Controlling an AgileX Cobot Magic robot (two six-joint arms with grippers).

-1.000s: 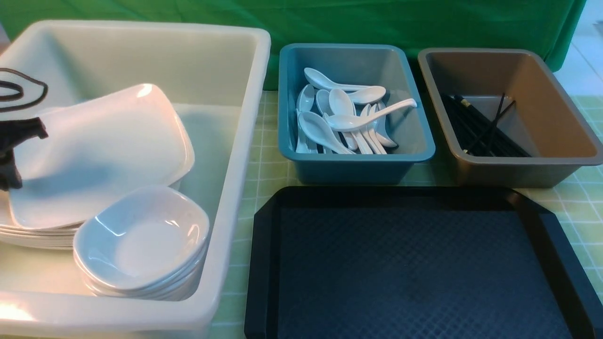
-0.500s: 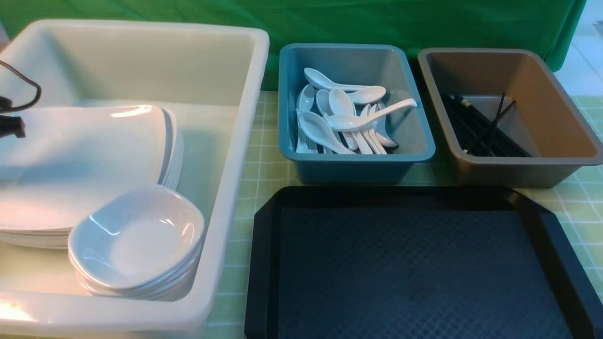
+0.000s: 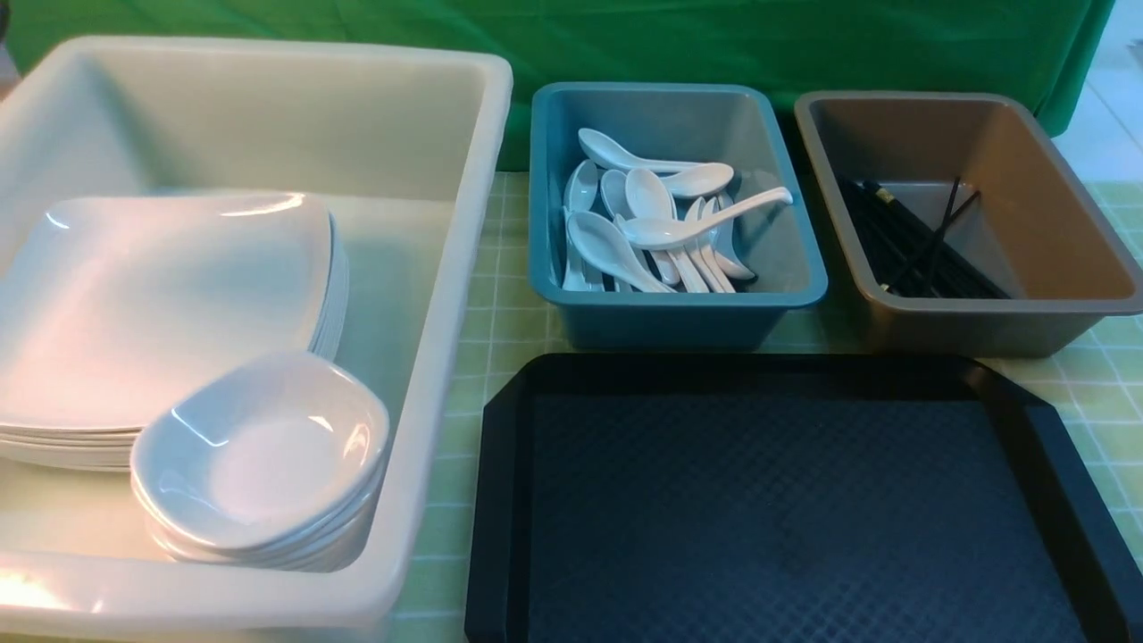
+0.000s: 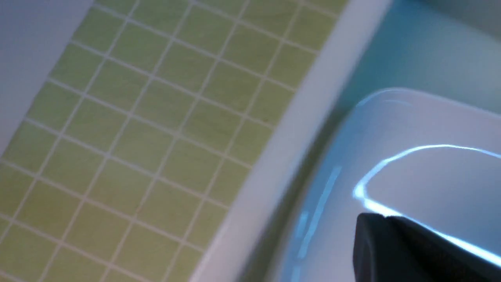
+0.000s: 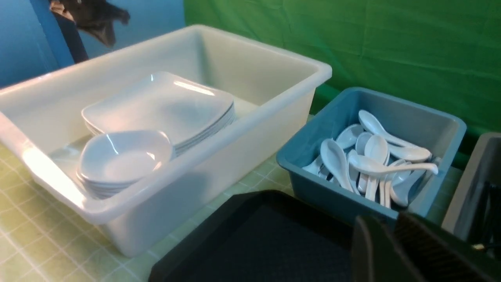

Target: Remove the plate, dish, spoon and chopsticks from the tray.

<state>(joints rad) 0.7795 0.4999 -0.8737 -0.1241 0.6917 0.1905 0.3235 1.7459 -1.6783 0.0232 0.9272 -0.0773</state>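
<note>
- Gone from the front view is the left arm, which a second ago held the plate (image 3: 161,295) tilted over the white bin (image 3: 446,295); the plate now lies flat on top of the stack of plates inside that bin.
- Beside that stack, nearer the robot, a stack of small dishes (image 3: 263,455) sits in the same bin.
- Spoons, the task's spoon (image 3: 696,223) likely the one lying across the top, fill the blue bin (image 3: 679,313); the chopsticks (image 3: 920,241) lie in the brown bin (image 3: 1054,223).
- Nothing rests on the tray (image 3: 786,500); its diamond-textured floor is bare in the front view.
- From the left wrist view, one dark finger of the left pincer (image 4: 411,250) shows over a glossy white rim, with the bin wall and the green checked table (image 4: 137,137) alongside. The picture is blurred and only that one finger shows, so I cannot tell how far it is open; it does not appear to hold anything.
- The right pincer (image 5: 391,250) hangs high, back from the tray's far edge and the blue bin. Its fingers look close together with nothing between them.
- To my eye the clearing is finished: every named item sits in a bin.
- What remains, I'd guess, is for the left arm to pull back clear of the bins.
</note>
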